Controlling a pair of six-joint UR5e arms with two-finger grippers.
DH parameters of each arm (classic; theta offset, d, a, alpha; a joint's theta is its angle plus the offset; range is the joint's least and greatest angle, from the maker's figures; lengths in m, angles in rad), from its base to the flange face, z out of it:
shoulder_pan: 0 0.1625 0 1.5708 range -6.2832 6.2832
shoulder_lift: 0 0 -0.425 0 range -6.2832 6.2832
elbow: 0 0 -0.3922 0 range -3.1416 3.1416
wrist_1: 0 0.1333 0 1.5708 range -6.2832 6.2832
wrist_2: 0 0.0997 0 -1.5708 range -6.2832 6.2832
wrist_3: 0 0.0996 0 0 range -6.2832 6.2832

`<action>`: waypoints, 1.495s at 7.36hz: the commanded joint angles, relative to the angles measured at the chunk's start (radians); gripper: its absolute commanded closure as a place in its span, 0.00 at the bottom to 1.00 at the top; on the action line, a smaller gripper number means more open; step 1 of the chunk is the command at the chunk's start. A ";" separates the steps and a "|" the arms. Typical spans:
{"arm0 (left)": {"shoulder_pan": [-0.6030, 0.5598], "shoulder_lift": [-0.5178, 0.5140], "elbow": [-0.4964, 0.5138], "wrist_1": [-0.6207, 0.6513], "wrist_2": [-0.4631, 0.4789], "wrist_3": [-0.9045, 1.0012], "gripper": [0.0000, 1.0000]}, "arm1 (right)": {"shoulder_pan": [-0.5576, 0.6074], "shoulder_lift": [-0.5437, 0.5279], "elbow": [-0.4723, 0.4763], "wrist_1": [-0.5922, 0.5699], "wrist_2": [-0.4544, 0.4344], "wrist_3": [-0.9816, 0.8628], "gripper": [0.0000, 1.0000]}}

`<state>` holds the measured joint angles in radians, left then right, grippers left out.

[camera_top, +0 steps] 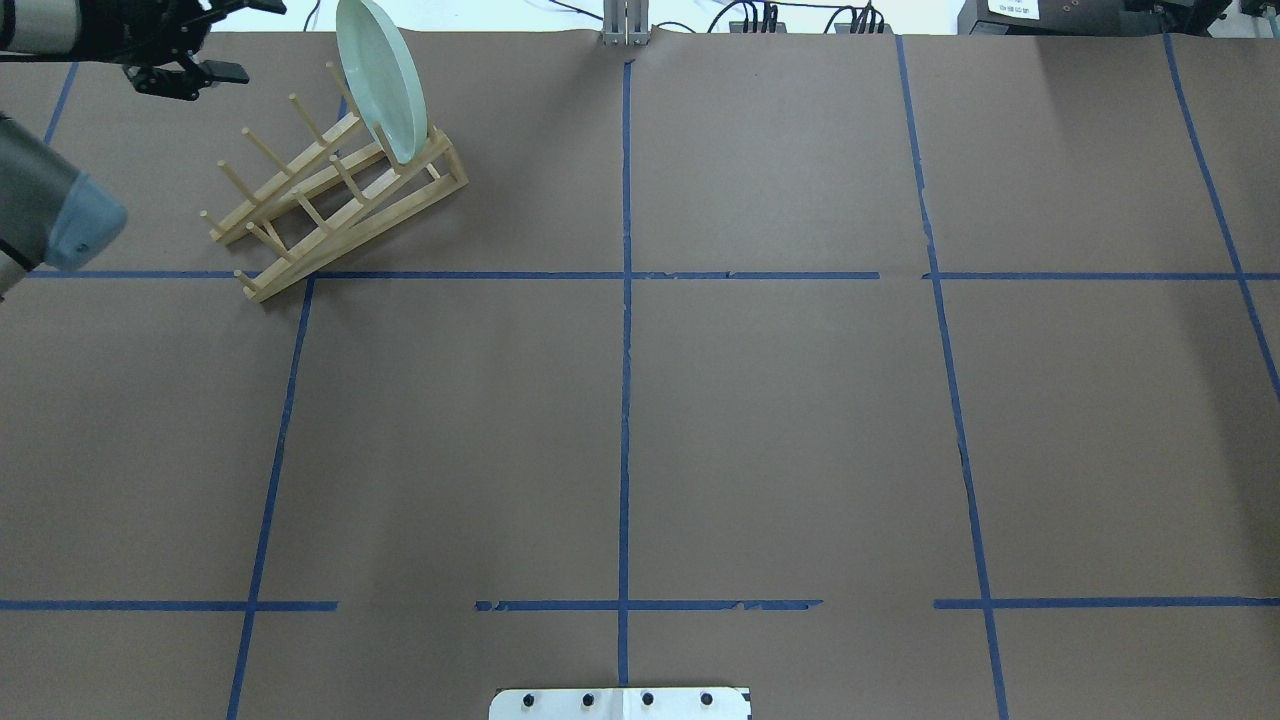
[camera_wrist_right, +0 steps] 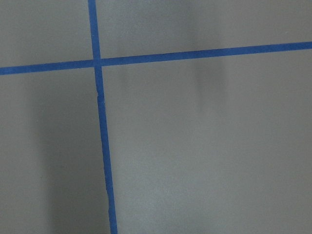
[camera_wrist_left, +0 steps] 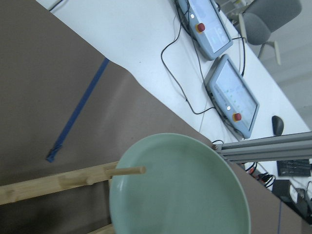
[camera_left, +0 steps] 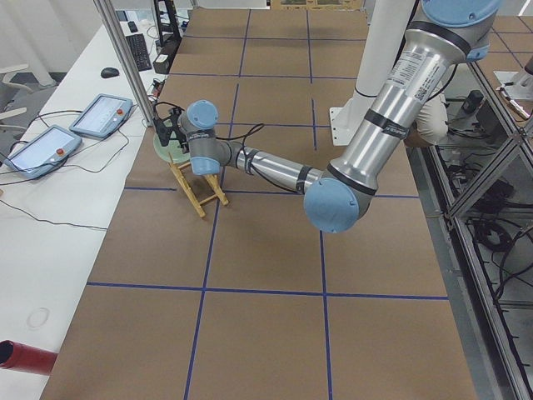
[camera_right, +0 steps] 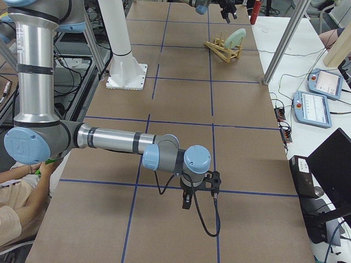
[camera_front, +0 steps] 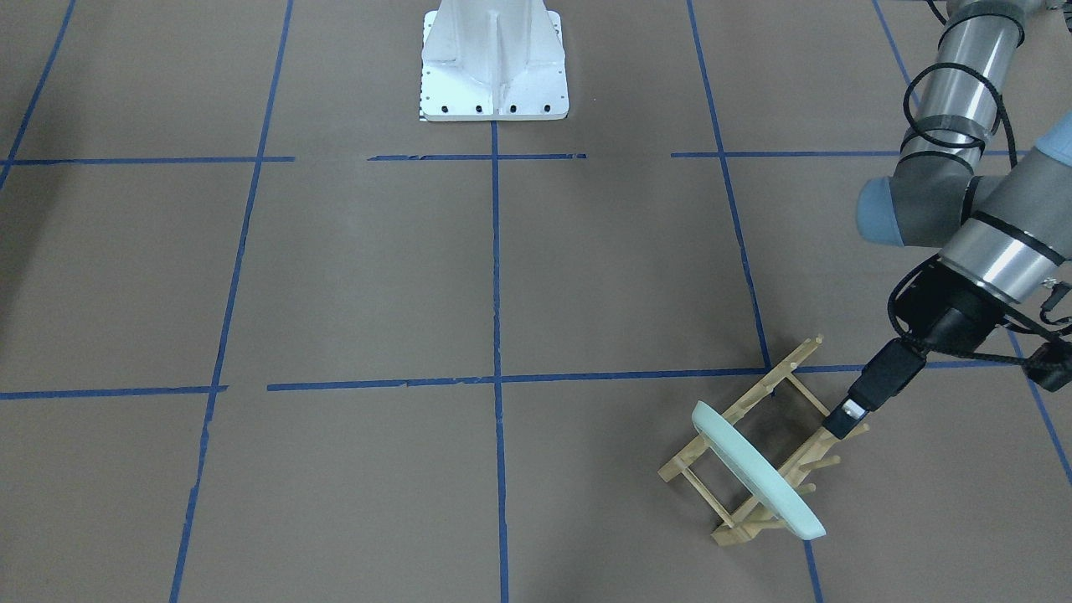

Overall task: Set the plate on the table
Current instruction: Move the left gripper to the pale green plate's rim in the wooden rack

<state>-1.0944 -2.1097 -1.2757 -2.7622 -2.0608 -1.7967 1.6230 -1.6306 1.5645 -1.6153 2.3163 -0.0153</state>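
Observation:
The pale mint-green plate [camera_top: 380, 80] stands on edge in the last slot of the light wooden peg rack [camera_top: 300, 215], at the far left of the brown table [camera_top: 780, 420]. In the front-facing view the plate [camera_front: 758, 473] sits at the rack's [camera_front: 783, 368] near end. My left gripper [camera_top: 262, 40] is open and empty, beside the rack and short of the plate, not touching it. The left wrist view looks onto the plate's face [camera_wrist_left: 180, 190]. My right gripper [camera_right: 189, 201] hovers low over bare table far from the rack; I cannot tell whether it is open or shut.
The white robot base [camera_front: 494, 67] stands at the table's middle edge. An aluminium post [camera_left: 133, 75] and two teach pendants [camera_left: 100, 117] are on the white bench just beyond the rack. A person [camera_right: 16, 208] sits by the robot's side.

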 commanded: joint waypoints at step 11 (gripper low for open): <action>0.021 -0.176 0.179 -0.011 -0.007 -0.101 0.45 | 0.000 0.000 0.000 0.000 0.000 0.000 0.00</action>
<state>-1.0775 -2.2844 -1.0970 -2.7739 -2.0690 -1.8986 1.6229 -1.6306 1.5646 -1.6153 2.3163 -0.0153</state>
